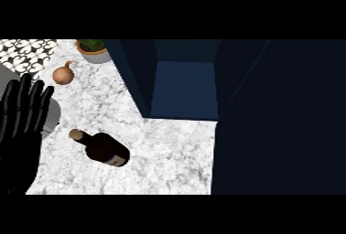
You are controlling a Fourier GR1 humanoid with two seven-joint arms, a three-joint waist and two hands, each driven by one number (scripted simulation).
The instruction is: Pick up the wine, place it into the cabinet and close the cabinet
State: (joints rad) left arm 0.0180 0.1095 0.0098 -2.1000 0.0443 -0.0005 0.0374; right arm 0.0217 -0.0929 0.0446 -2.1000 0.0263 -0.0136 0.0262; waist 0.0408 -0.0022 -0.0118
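The wine bottle (pixel 103 147) is lying on its side on the white marbled desk (pixel 169 151). Its long axis is running diagonally, with the corked neck pointing upper left and the base lower right. My left hand (pixel 24 114) is resting at the view's left edge, fingers (pixel 27 91) straight, spread, holding nothing. The bottle is lying just right of it, apart. An open dark-blue cabinet (pixel 186 91) is standing beyond. An onion (pixel 63 75) and a potted plant (pixel 93 50) are sitting at the upper left.

Left hand (pixel 24 114) rests at the left edge; fingers straight, pointing up; thumb not clearly visible.
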